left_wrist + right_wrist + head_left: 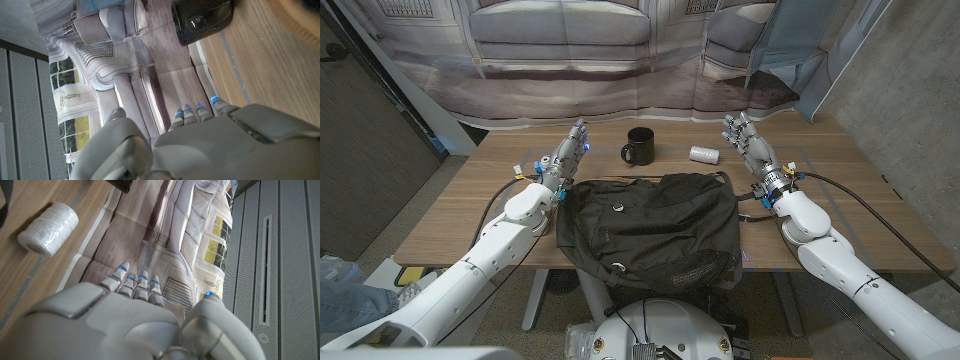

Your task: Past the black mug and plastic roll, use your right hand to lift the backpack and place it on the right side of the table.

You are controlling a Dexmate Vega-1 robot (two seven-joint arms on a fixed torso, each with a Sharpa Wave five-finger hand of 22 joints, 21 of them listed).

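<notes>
Head view. Backpack, black, lies flat at the middle of the surface, its lower part overhanging the near edge; long axis runs roughly left-to-right, slightly slanted. Right robot hand stands past the backpack's far right corner, fingers apart, holding nothing; the backpack lies toward the near edge and inward from it. Left robot hand mirrors it past the far left corner, likewise spread and empty. Both are about equally near. Black mug and plastic roll sit between the hands toward the far edge.

Left wrist view. Left robot hand, fingers extended, grips nothing; black mug ahead.

Right wrist view. Right robot hand, fingers extended, unloaded; plastic roll ahead and to one side on the surface.
</notes>
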